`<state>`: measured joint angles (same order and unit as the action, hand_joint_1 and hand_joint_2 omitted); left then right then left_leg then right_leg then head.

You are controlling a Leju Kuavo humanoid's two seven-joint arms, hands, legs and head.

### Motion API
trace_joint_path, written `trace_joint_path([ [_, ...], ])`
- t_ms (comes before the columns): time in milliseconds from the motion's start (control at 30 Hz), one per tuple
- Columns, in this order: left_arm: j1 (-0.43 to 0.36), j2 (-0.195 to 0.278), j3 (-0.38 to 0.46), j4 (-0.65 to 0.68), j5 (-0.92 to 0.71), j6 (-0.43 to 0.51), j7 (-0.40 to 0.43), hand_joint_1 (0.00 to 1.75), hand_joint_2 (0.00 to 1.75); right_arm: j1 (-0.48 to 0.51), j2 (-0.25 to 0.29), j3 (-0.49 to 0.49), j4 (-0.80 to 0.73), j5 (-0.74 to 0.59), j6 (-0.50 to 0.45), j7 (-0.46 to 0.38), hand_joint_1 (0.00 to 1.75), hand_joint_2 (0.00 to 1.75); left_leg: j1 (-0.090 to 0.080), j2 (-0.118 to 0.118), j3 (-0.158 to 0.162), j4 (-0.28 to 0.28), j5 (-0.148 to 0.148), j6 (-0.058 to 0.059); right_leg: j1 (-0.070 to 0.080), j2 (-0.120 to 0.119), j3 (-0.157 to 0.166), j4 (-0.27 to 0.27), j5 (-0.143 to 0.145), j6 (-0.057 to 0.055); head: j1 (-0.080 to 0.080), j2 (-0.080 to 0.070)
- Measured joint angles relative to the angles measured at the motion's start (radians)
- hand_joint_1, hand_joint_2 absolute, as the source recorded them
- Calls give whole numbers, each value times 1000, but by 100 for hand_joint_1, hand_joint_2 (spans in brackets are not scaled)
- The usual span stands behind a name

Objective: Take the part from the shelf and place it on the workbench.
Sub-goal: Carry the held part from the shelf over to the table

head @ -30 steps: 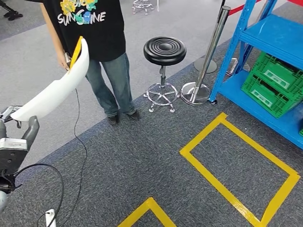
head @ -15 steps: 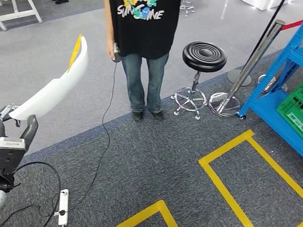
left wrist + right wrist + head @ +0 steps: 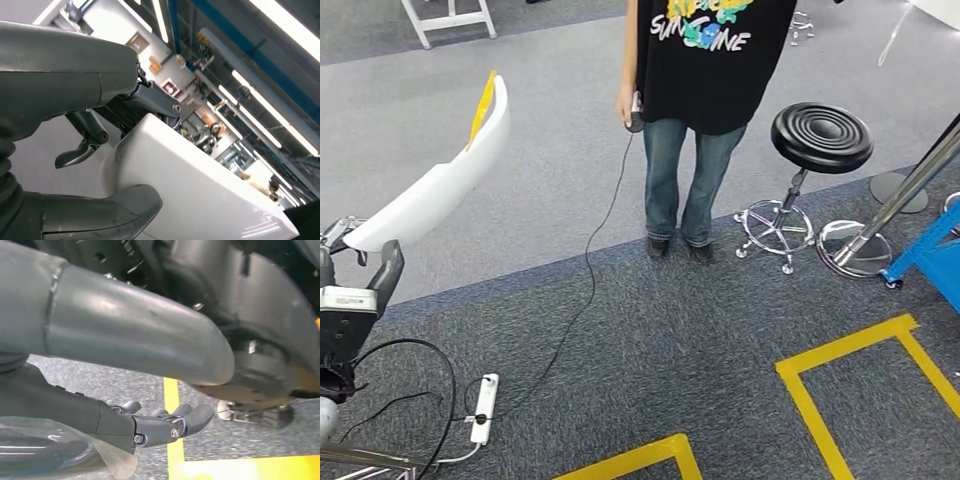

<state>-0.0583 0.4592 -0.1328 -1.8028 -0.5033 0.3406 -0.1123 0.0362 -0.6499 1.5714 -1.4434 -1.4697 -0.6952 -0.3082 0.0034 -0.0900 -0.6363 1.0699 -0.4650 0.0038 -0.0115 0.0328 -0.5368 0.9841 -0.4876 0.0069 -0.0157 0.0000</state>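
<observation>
At the lower left of the head view, the left hand grips the near end of the part, a long white curved panel with a yellow strip at its far tip, which juts up and away over the grey floor. The left wrist view shows the fingers closed over the part's top face with the thumb beneath it, so the hold looks firm. The right hand hangs low over the carpet by yellow floor tape, its fingers apart and holding nothing.

Compared with a second ago, the whole scene has slid rightward: the blue shelf with its green crates has all but left the picture, leaving a corner at the right edge, while the person holding a corded device and the black stool have shifted across. That reads as the robot turning left, not as things moving. The part keeps its place against the hand. Judging by this, the pick is done and the carry toward the workbench is under way; no tabletop is visible yet.
</observation>
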Motion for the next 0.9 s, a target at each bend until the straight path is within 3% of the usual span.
trace_joint_path([
  [67,-7,-1,-6,3,1,0,-2,175,175,2,-2,0,-3,-1,0,-4,0,0,2,60,-51,112,-62,-7,1,-29,4,-5,0,-6,-4,0],
  [133,-9,-3,-15,8,1,0,-3,175,175,2,-3,0,-3,-1,0,-7,0,0,8,79,-100,218,-103,-15,2,-58,5,-5,-2,-6,-4,0],
  [167,-9,-4,-19,12,1,0,-4,175,175,3,-4,0,-4,-1,0,-8,0,0,10,83,-104,229,-98,-18,2,-73,5,-4,-4,-5,-4,0],
  [233,-10,-4,-24,16,1,0,-5,175,175,2,-4,0,-4,-1,0,-10,0,0,14,98,-50,134,-40,-20,2,-99,11,-4,-9,0,-4,0],
  [267,-12,-4,-27,18,1,0,-6,175,175,2,-5,0,-5,-1,0,-10,0,0,11,123,-11,64,-15,-19,4,-111,14,-3,-12,5,-4,0],
  [333,-17,-5,-33,20,1,0,-7,175,175,3,-8,0,-6,-2,0,-12,0,0,4,158,37,-30,8,-8,9,-132,20,0,-21,16,-4,0],
  [367,-18,-5,-35,21,1,1,-7,175,175,3,-10,0,-7,-3,0,-13,0,0,-1,162,41,-42,5,-1,11,-143,22,0,-24,21,-3,0],
  [433,-18,-4,-37,23,4,1,-8,175,175,2,-13,0,-8,-4,0,-17,0,0,-2,136,38,-46,7,14,9,-157,25,0,-31,31,-4,0],
  [500,-18,-3,-38,24,8,1,-9,175,175,2,-13,0,-8,-5,0,-21,0,0,0,114,39,-51,10,27,3,-116,9,39,-60,40,-1,0],
  [567,-18,-4,-40,26,12,2,-11,175,175,4,-13,0,-8,-5,0,-20,0,0,0,93,39,-52,11,37,1,-54,-50,159,-120,41,1,0],
  [633,-17,-7,-44,31,13,2,-11,175,175,6,-13,0,-8,-5,0,-16,0,0,-2,67,39,-52,11,39,2,-36,-121,285,-161,39,2,0],
  [667,-16,-8,-46,34,13,2,-12,175,175,8,-13,0,-8,-5,0,-14,0,0,-3,53,39,-51,11,39,2,-34,-139,306,-155,36,2,0],
  [700,-16,-9,-47,36,13,2,-12,175,175,8,-13,0,-8,-4,0,-13,0,0,-4,38,41,-51,11,40,3,-31,-137,285,-128,33,2,0],
  [733,-16,-10,-48,38,13,2,-12,175,175,9,-13,0,-8,-4,0,-13,0,0,-5,23,43,-51,11,39,3,-22,-116,227,-86,28,2,0],
  [800,-17,-12,-50,39,13,2,-13,175,175,10,-15,0,-9,-4,-1,-15,0,0,-4,-4,43,-50,11,37,0,33,-59,86,-17,18,2,0],
  [867,-19,-14,-54,41,13,2,-14,175,175,12,-17,1,-9,-4,-1,-20,0,0,0,-30,36,-49,13,28,-2,71,-26,19,-2,15,2,0],
  [900,-19,-14,-56,41,13,2,-14,175,175,13,-19,1,-9,-4,-1,-24,0,0,2,-45,32,-50,16,20,-1,66,-19,12,-4,16,2,0],
])
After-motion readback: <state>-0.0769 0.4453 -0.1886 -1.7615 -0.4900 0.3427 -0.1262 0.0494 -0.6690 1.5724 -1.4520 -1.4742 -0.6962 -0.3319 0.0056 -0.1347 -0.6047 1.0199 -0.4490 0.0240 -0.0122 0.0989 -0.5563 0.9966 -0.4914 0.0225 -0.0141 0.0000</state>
